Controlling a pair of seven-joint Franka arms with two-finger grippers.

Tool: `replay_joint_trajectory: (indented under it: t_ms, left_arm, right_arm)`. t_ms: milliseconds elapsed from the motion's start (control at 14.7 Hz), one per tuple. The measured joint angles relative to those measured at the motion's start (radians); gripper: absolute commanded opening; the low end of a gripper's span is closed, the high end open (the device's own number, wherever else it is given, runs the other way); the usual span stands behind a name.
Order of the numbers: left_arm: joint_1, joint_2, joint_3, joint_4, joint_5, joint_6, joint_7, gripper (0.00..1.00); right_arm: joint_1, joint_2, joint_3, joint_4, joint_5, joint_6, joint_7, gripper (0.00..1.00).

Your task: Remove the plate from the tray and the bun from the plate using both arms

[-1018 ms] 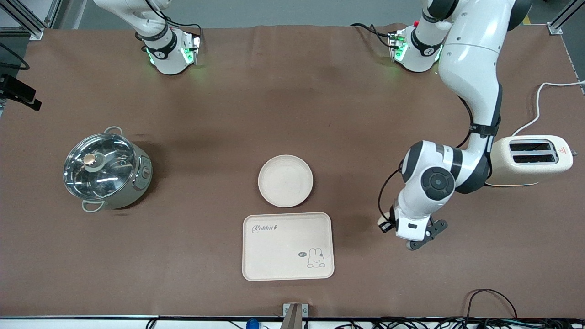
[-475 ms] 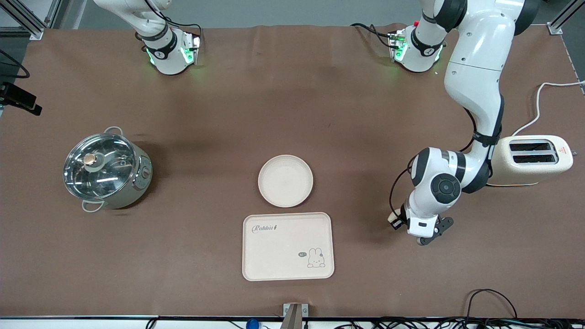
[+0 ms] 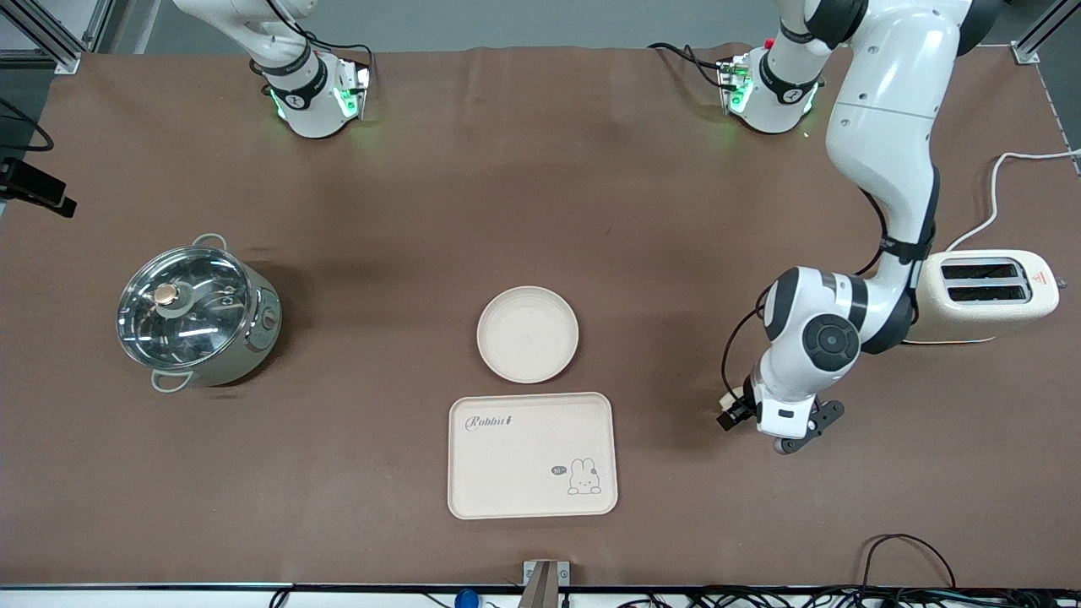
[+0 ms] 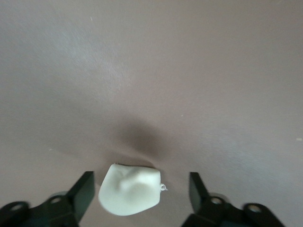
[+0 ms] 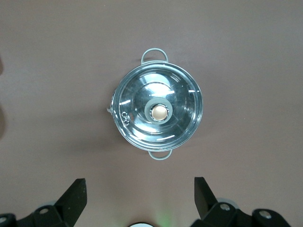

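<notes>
The bun [image 4: 130, 191], a small pale cream-white lump, lies on the brown table between the open fingers of my left gripper [image 4: 141, 179]. It sits close to one finger [image 4: 84, 189] and apart from the other. In the front view my left gripper [image 3: 779, 422] is low over the table between the tray and the toaster, and the hand hides part of the bun. The round cream plate [image 3: 528, 333] lies empty mid-table. My right gripper [image 5: 139, 187] is open and empty, high over the pot; its fingers show at the left edge of the front view.
The rectangular cream tray with the rabbit drawing [image 3: 532, 454] lies just nearer the camera than the plate. A steel pot with a glass lid [image 3: 196, 317] stands toward the right arm's end, also in the right wrist view [image 5: 160, 112]. A cream toaster [image 3: 988, 294] stands beside the left arm.
My left hand has shifted away from the tray toward the toaster end of the table. The plate, tray and pot have not moved.
</notes>
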Motion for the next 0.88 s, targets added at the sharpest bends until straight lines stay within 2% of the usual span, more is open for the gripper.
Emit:
replay_joint_trajectory:
  t_ms: [136, 407, 679, 882]
  left_arm:
    - [0.001, -0.058, 0.0, 0.003, 0.0, -0.05, 0.005, 1.0]
    - [0.027, -0.252, 0.002, 0.017, 0.0, -0.293, 0.076, 1.0]
    - [0.056, -0.473, 0.004, 0.02, 0.002, -0.491, 0.231, 1.0]
    - [0.071, -0.599, 0.004, 0.022, 0.009, -0.62, 0.349, 1.0]
  right_arm:
    - [-0.01, 0.0, -0.002, 0.009, 0.002, 0.0, 0.001, 1.0]
    - [-0.031, 0.0, -0.01, 0.023, 0.016, -0.001, -0.001, 1.0]
    - [-0.03, 0.001, -0.008, 0.024, 0.024, 0.0, -0.001, 1.0]
    - [-0.013, 0.03, -0.003, 0.021, 0.031, -0.002, -0.006, 0.98]
